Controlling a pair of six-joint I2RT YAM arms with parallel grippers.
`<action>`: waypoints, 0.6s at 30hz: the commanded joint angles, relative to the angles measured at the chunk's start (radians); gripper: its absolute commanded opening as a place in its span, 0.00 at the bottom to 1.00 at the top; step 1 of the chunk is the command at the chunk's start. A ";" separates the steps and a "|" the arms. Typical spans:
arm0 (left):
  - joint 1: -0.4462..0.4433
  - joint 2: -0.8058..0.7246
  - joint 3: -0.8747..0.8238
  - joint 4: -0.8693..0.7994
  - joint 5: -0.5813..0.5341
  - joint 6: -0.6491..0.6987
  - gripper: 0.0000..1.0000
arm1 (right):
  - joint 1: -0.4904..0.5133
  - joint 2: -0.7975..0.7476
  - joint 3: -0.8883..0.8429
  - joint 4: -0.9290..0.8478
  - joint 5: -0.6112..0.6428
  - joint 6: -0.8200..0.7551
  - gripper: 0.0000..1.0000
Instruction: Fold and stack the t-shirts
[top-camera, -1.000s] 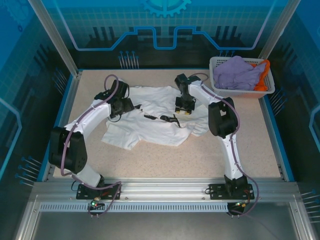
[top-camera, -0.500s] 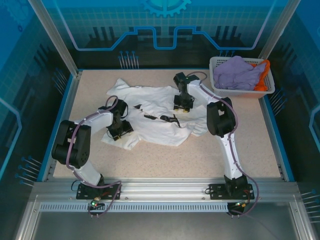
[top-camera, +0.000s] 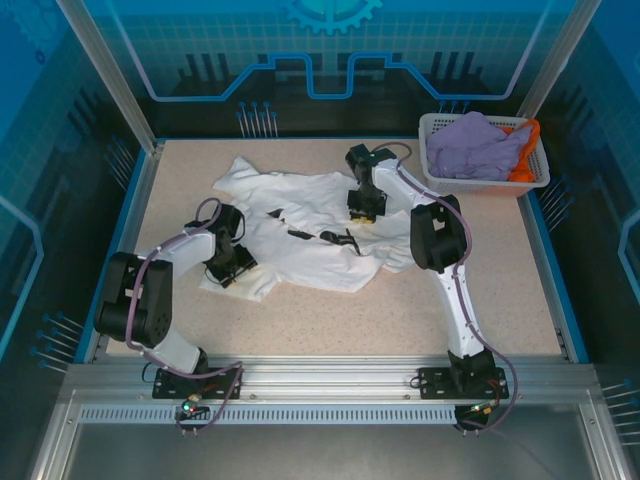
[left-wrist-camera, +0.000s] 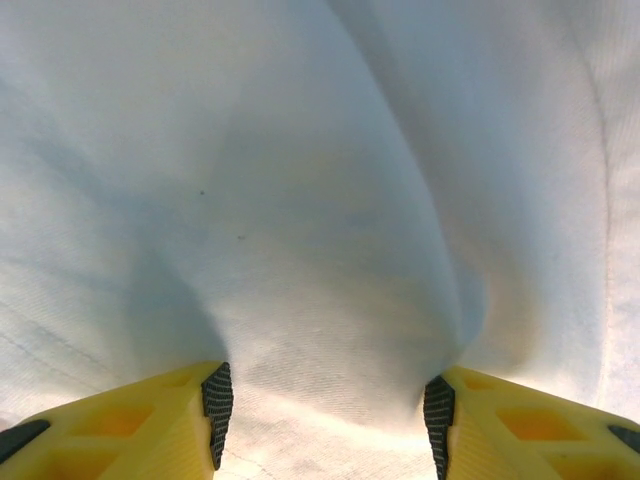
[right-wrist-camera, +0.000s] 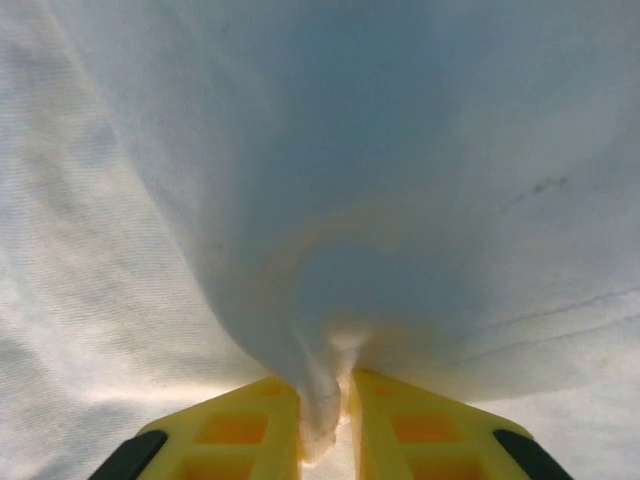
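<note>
Early going, by the look of things: nothing folded, nothing stacked yet. Finds the white t-shirt (top-camera: 305, 205) spread open but rumpled on the tabletop (top-camera: 430, 310), left of centre and toward the far edge, one sleeve reaching for the far-left corner, small black marks showing on the chest. Pinches a raised ridge of that cloth with the right jaws, set nearly together on it, at the shirt's far right side; plain enough from the right wrist view, with the fabric tented up from between the yellow fingers (right-wrist-camera: 230, 430). Rests the left jaws on the shirt's near-left hem, spread wide, a soft bulge of cloth lying between them and nothing gripped; possibly pressing the fabric down, though hard to say from so close a view. Leaves the lavender t-shirt (top-camera: 475, 145) and the orange t-shirt (top-camera: 524, 165) heaped unfolded in the white lattice basket (top-camera: 470, 184) at the far-right corner, the orange one tucked against the basket's right end. Reckons the work ahead as nearly all of it: flattening and squaring the white shirt, folding sleeves and body, setting it down as the base of a pile, then fetching the other two out of the basket and doing likewise, each laid atop the last
</note>
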 joint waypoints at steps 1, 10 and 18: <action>0.022 -0.029 -0.017 -0.031 -0.020 0.008 0.55 | 0.008 -0.012 0.001 -0.028 0.009 -0.009 0.17; 0.043 -0.024 -0.013 -0.028 -0.028 0.027 0.53 | -0.015 -0.044 -0.007 -0.037 0.018 -0.010 0.15; 0.048 -0.005 -0.001 -0.028 -0.016 0.046 0.54 | -0.023 -0.034 -0.004 -0.041 0.020 -0.013 0.23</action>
